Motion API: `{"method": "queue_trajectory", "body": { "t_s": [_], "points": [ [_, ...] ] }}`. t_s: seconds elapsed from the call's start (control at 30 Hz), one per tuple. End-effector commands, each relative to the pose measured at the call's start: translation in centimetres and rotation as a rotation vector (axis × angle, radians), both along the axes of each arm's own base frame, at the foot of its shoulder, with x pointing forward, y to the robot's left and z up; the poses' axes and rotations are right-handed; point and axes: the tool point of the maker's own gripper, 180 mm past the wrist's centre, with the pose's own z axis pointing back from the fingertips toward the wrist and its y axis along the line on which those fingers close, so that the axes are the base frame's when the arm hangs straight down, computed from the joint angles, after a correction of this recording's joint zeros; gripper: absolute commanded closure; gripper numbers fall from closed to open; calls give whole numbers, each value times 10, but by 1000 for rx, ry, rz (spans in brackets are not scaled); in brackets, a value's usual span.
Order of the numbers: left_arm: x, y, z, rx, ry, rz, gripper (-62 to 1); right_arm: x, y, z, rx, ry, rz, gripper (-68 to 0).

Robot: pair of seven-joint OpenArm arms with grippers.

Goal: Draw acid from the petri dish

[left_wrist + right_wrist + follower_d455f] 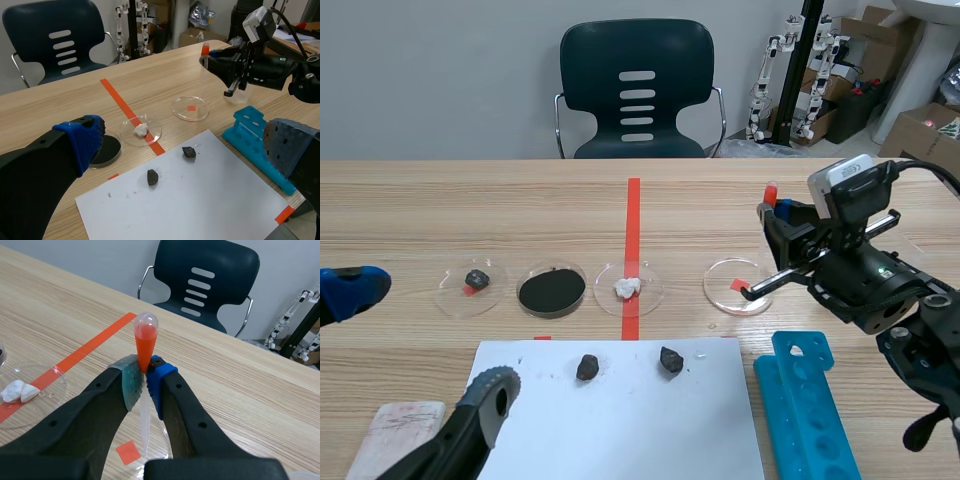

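The petri dish [737, 287] sat right of centre, the orange-bulbed pipette [144, 337] upright over it, clenched in the right gripper [145, 379]; the left gripper [186, 139] gaped, lower left. Drawing well likely meant lowering the tip straight into the dish.

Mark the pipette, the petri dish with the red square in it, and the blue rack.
pipette [145, 340]: right wrist view, on its orange-filled bulb.
petri dish [723, 277]: scene view, bare floor near the rim.
blue rack [805, 400]: scene view, on its top face.

Table [470, 210] holds petri dishes [737, 287], paper [620, 420], blue rack [810, 405].
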Motion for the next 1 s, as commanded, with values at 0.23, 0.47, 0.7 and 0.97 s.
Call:
{"method": "queue_trajectory", "body": {
  "t_s": [0.23, 0.47, 0.7, 0.97],
  "points": [
    [0, -1, 5, -18, -12, 2, -623, 4, -4, 14, 9, -50, 2, -4],
    [0, -1, 5, -18, -12, 2, -623, 0, -4, 11, 29, -58, 6, -4],
    [0, -1, 5, -18, -12, 2, -623, -3, -5, -1, 39, -28, 2, -4],
    [0, -1, 5, -18, -12, 2, -623, -3, -5, -1, 40, -29, 2, -4]
  ]
}}
